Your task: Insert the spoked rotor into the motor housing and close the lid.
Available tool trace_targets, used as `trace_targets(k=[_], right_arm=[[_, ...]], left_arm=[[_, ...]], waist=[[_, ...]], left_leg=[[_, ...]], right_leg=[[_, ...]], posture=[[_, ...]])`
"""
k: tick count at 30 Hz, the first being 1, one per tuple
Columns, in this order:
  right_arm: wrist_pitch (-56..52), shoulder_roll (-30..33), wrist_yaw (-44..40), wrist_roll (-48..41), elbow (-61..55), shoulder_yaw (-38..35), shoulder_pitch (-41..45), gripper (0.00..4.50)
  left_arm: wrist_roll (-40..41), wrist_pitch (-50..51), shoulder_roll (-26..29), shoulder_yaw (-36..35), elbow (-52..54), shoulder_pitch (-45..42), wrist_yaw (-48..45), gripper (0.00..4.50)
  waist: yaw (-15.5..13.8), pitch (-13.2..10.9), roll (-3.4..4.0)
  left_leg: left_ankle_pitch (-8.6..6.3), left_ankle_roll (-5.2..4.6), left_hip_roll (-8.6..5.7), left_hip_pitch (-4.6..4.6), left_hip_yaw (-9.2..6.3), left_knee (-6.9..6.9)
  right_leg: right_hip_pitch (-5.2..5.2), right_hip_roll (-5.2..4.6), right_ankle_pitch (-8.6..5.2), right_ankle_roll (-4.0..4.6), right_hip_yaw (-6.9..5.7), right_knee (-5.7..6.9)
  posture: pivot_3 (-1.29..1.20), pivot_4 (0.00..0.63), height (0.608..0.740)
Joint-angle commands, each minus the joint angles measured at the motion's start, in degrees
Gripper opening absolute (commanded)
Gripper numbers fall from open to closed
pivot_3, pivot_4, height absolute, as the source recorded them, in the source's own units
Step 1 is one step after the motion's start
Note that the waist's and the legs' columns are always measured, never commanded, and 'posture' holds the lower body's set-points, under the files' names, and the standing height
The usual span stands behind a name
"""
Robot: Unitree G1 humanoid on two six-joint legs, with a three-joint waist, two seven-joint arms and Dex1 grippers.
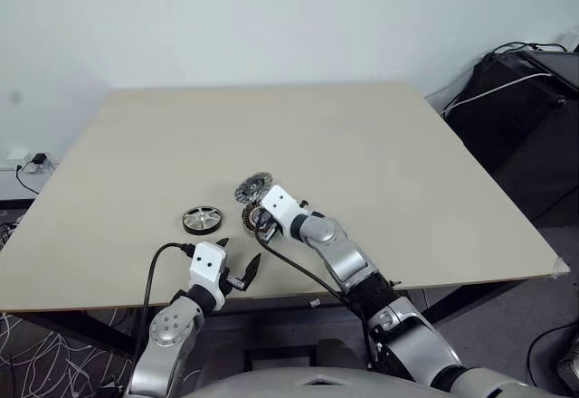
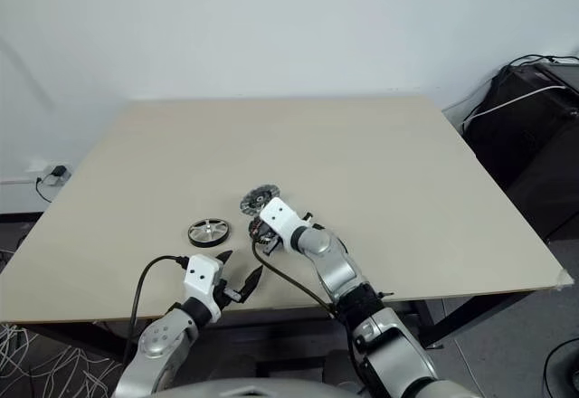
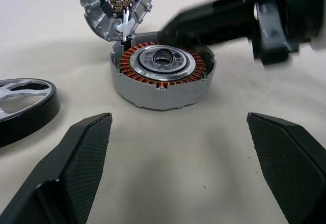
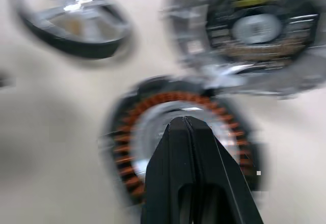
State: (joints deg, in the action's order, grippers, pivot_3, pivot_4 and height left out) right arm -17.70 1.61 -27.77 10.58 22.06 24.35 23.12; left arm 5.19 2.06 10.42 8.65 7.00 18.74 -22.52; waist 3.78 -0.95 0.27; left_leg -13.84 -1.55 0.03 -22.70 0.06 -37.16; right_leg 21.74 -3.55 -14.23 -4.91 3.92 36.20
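Observation:
The motor housing (image 3: 162, 74) sits on the table with its copper windings showing. Its lid (image 3: 117, 5) stands tilted up and open on the far edge, ribbed inside facing me. The spoked rotor (image 1: 202, 219) lies flat on the table to the left of the housing, apart from it. My right gripper (image 4: 184, 124) is shut, empty, and its tips hover just over the housing's centre (image 4: 127, 137). My left gripper (image 3: 178, 117) stands open near the table's front edge, pointing at the housing, with nothing between its fingers (image 3: 76, 152).
The beige table (image 1: 380, 163) stretches wide behind and to the right of the parts. Dark equipment with cables (image 1: 525, 99) stands off the table's right side. A power strip (image 1: 32, 161) sits against the wall at the left.

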Motion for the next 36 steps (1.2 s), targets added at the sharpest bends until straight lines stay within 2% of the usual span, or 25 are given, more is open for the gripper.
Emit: trace_targets(k=[1, 20, 36], right_arm=[[-0.7, -0.1, -1.3, -0.7, -2.6, -0.1, 0.5, 0.02], [0.5, -0.4, 4.0, -1.3, 4.2, -3.7, 3.3, 0.02], [0.0, 2.0, 1.6, -2.6, -1.2, -3.9, 0.2, 0.02]], left_arm=[[0.3, -0.4, -0.1, 0.3, 1.4, -0.9, -0.1, 4.50], [0.7, -0.1, -0.1, 0.3, 1.4, -0.6, -0.3, 4.50], [0.8, 0.2, 0.1, 0.6, 1.4, -0.7, -0.5, 4.50]], waist=[[-0.1, 0.0, 0.00], [-0.3, 0.0, 0.00], [-0.1, 0.0, 0.02]], left_leg=[[-0.03, 0.05, 0.00, 0.00, 0.00, 0.00], [-0.10, 0.19, -0.02, 0.00, -0.01, 0.00], [-0.03, 0.06, -0.01, 0.00, -0.01, 0.01]], right_leg=[[0.00, 0.00, 0.00, 0.00, 0.00, 0.00], [-0.01, -0.01, 0.00, 0.00, 0.00, 0.00], [0.00, 0.01, 0.00, 0.00, 0.00, -0.01]], posture=[[0.00, 0.000, 0.740], [0.00, 0.000, 0.740], [0.00, 0.000, 0.740]])
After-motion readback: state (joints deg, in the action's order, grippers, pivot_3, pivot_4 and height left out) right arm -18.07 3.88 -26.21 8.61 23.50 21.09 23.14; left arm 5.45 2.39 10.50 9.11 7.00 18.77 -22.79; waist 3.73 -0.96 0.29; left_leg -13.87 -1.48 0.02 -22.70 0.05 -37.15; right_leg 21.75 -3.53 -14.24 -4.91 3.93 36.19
